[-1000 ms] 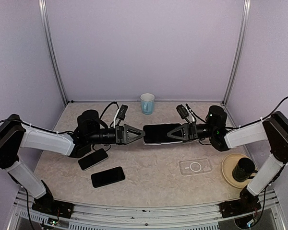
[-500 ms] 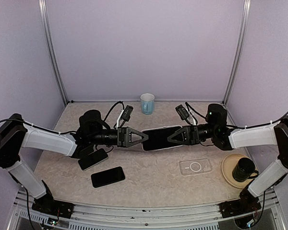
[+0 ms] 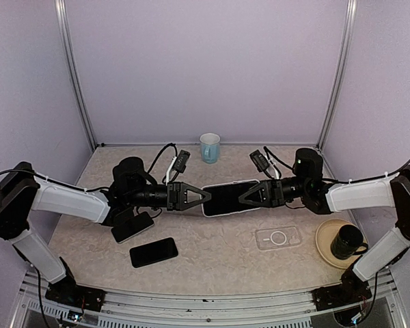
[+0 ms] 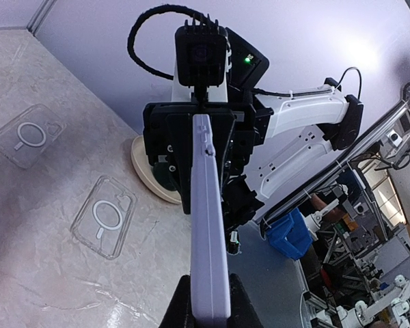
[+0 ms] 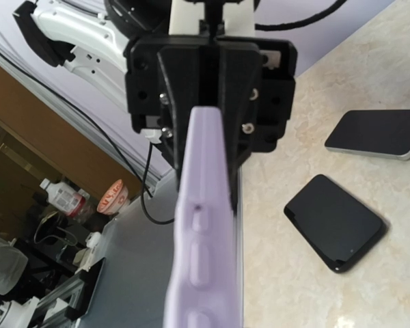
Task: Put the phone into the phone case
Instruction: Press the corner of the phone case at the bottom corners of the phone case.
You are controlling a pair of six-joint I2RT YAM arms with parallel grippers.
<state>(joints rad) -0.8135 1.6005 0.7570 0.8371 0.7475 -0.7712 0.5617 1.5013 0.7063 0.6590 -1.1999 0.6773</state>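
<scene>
A dark-screened phone (image 3: 225, 197) hangs level above the middle of the table, with a lilac phone case (image 5: 201, 225) round its edge. My left gripper (image 3: 206, 197) is shut on its left end; its fingers (image 4: 180, 307) press both faces of the lilac edge (image 4: 208, 225). From the opposite side my right gripper (image 3: 242, 196) is shut on the right end. The right wrist view looks along the case's button bumps to the left gripper's body (image 5: 208, 89) behind.
Two bare black phones (image 3: 132, 226) (image 3: 154, 251) lie at front left. A clear case (image 3: 278, 238) lies at front right beside a tan plate (image 3: 326, 249) carrying a black mug (image 3: 346, 240). A blue cup (image 3: 210, 147) stands by the back wall.
My left gripper has closed from open onto the phone's left end. Both arms and the phone have shifted slightly toward the front of the table.
</scene>
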